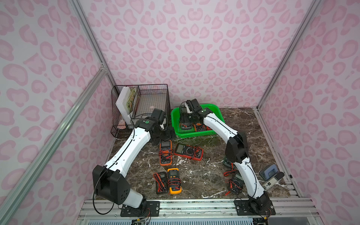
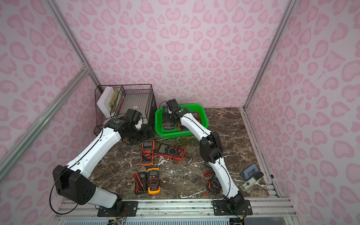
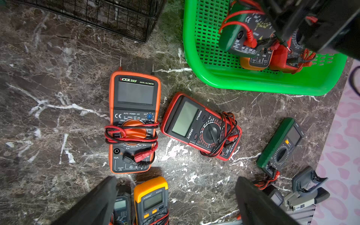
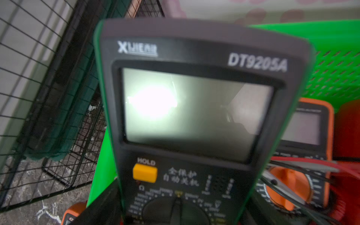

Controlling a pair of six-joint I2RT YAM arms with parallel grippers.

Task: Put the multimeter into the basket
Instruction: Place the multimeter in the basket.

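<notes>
- Worktop (image 1: 204,175), lower centre in both top views: glossy dark marble-look surface, white-veined.
- Basket (image 1: 191,134): shiny green perforated plastic.
- Rack (image 1: 153,91): thin black wire mesh.
- Multimeter (image 4: 194,48): matt dark plastic, glossy screen.

Even light; right-wrist blur, perhaps motion.

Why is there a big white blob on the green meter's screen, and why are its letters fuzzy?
In the right wrist view, the blob is light glaring off the screen of the green multimeter, and the picture is blurry, so letters smear; in the left wrist view, lettering on the orange multimeter is sharp.
</notes>
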